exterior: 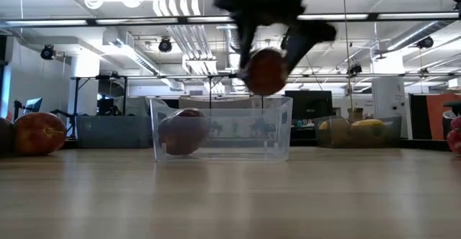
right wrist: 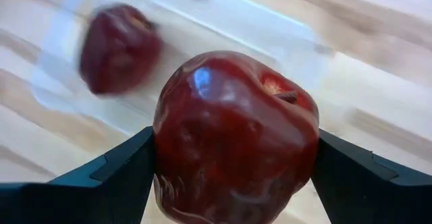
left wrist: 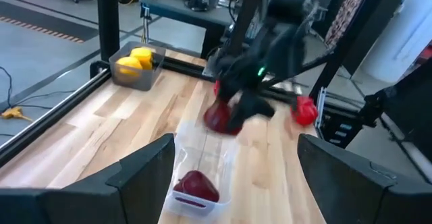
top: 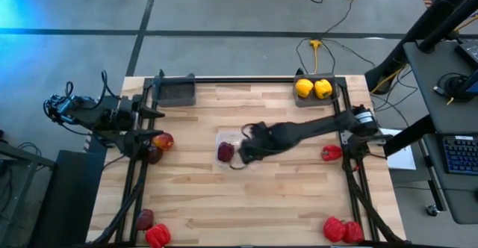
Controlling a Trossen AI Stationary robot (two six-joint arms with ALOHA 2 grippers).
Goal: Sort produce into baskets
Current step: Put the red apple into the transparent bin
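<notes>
The right hand (exterior: 265, 66) pinches a dark red apple (right wrist: 233, 140) above the clear box (exterior: 220, 129) holding another apple (exterior: 183, 132). Released off-centre, it could strike the rim and roll across the counter (top: 284, 196). The left hand (top: 153, 125) waits, half spread.

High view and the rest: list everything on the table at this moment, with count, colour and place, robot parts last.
Clear container: one, table centre, one dark red apple inside.
Held apple: one, dark red, above the container.
Grey trays: two at the far edge; far-left tray looks empty, far-right tray holds two yellow peppers.
Loose apples: two by the left edge, one at the near-left corner.
Red peppers: one near-left, one by the right edge, at least two near-right.
Right gripper: shut on the held apple.
Left gripper: open, empty, waiting at the left edge.
</notes>
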